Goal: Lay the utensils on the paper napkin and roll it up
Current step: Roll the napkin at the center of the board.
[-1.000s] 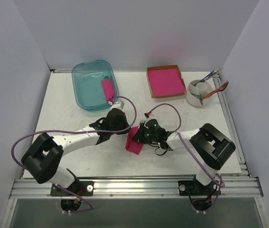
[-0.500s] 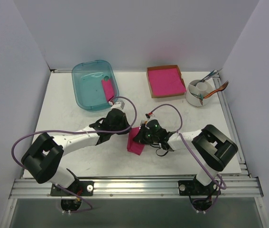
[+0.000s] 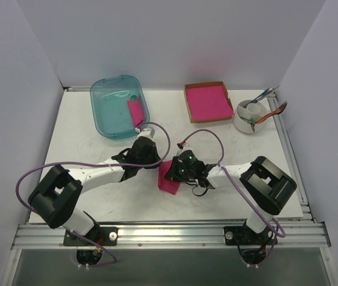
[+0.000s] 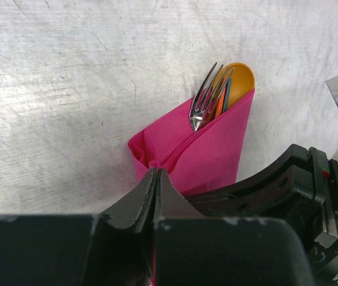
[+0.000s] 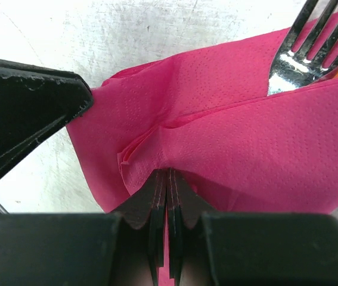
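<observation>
The left claw (image 4: 157, 177) was clamped on a folded edge of the paper napkin (image 4: 213, 149), and the right claw (image 5: 167, 179) was pinched on it from the opposite side. The fork (image 4: 203, 107) and orange spoon (image 4: 244, 74) were wrapped inside, heads protruding, on the surface (image 4: 67, 89). "DAMIAO" was printed on the right claw.

I have the napkin (image 3: 169, 179) folded near the middle of the table (image 3: 85, 149), with the fork (image 4: 203, 102) lying on the spoon (image 4: 241, 74) inside it, their heads poking out of one end. My left gripper (image 4: 157, 177) meets its left side, my right gripper (image 5: 167, 179) its right. Tub (image 3: 95, 113) in the far left corner, box (image 3: 188, 106) along the far edge, cup (image 3: 242, 124) in the far right corner.
</observation>
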`<state>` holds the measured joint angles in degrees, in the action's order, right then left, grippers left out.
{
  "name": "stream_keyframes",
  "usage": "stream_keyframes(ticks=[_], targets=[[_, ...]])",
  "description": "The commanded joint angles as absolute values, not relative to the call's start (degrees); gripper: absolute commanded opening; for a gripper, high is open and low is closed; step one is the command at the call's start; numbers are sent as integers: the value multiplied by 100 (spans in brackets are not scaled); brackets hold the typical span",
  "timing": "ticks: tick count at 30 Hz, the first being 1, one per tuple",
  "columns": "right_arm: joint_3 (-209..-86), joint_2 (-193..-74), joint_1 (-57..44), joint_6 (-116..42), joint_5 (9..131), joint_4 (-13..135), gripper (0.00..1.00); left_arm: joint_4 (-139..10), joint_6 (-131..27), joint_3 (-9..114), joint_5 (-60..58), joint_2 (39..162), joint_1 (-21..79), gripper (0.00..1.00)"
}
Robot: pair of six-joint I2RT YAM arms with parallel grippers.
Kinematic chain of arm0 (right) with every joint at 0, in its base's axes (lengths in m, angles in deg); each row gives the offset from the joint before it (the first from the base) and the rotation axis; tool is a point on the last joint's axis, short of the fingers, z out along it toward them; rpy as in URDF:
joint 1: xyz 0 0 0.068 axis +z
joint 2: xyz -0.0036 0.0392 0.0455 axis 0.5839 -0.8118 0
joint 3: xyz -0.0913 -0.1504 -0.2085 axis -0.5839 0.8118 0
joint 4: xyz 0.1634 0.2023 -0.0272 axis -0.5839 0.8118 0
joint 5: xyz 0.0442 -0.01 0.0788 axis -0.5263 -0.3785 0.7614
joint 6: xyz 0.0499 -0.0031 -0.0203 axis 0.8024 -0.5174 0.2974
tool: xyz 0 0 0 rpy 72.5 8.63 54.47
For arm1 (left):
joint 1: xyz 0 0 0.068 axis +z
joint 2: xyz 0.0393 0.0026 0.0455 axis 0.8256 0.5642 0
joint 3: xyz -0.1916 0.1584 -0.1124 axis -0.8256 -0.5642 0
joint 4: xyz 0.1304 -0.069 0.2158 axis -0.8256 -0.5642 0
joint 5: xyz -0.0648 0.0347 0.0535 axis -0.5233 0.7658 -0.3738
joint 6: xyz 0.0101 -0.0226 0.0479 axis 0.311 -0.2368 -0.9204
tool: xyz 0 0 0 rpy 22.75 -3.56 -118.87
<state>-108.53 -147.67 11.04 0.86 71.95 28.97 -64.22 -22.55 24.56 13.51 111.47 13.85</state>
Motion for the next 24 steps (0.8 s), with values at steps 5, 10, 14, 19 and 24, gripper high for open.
stream_keyframes(ticks=[5,10,14,19,24], targets=[[-11190,-14566,1130,-105,6850,3468,2,-6345,-2467,2591,1524,11089,1399,2],[-11164,-14268,1138,-140,6473,3609,2,-6319,-2450,2538,1516,11097,1391,2],[-11015,-14074,1138,-87,6340,3627,2,-6160,-2406,2441,1525,11027,1320,2],[-10848,-13951,1138,-35,6340,3592,2,-6187,-2441,2485,1595,10992,1276,2],[-10672,-13820,1130,9,6314,3592,2,-6248,-2493,2547,1665,10983,1189,2]])
